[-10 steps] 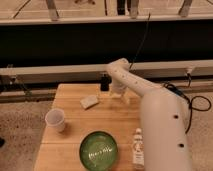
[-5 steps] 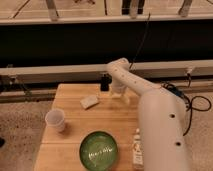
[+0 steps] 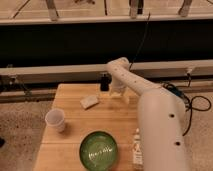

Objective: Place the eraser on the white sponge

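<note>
almost nothing moves: the gripper hangs by the far edge, just beyond the sponge

the gripper (image 3: 104, 82) shows at the end of the white arm (image 3: 131, 82), low over the far side of the wooden table (image 3: 70, 107). against the last second it sits in nearly the same place, perhaps a shade lower. it is open and carrying nothing. the dark mass just left of it could include the eraser, but we cannot separate the two, so we cannot tell just where the eraser is. no black block rests on the sponge, and with the gripper empty the eraser is not yet held.

just in front of the gripper and slightly toward the cup side lies the white sponge (image 3: 90, 102), flat on the wood, top bare, in the same spot as before. nearer to us stand a white cup (image 3: 55, 120), a green bowl (image 3: 99, 149) and a small bottle (image 3: 136, 150), all well apart from the sponge and unmoved.

for the task, we read this stillness as a slow approach to the eraser. the placement is not yet done. what remains is to grasp the eraser, a small shift over the sponge and a gentle set-down, since the soft pad may let a flat block tip off.
</note>
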Controlling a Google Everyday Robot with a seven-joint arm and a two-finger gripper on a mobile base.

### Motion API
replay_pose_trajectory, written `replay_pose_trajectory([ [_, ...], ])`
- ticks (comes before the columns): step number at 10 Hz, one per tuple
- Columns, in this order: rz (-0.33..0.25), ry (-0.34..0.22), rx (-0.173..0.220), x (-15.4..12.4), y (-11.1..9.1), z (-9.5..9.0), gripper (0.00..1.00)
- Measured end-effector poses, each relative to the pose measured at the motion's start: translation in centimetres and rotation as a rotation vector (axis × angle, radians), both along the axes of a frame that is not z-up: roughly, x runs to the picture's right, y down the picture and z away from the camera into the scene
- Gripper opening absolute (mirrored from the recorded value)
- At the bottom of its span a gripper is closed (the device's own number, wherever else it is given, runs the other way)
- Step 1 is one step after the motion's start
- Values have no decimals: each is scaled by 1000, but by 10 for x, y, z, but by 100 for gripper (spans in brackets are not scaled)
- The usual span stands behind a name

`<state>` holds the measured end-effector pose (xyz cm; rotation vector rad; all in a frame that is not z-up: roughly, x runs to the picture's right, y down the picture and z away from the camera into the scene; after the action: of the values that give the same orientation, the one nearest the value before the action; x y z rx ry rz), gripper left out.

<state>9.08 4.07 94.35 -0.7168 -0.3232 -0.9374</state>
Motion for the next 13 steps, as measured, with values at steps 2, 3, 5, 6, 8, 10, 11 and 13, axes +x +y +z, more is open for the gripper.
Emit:
replay_pose_trajectory([
  [2,-30,-93,20,-26,-20,-1,80],
  [3,-59,-167,37,-45,-30,1,80],
  [5,-106,-262,65,-65,-43,7,80],
  [6,-129,-303,81,-70,-48,16,80],
  [8,-169,-347,116,-76,-57,31,80],
  [10,-216,-356,159,-82,-62,44,80],
  [11,-236,-356,184,-83,-66,51,80],
  [13,-266,-351,212,-85,-70,64,80],
])
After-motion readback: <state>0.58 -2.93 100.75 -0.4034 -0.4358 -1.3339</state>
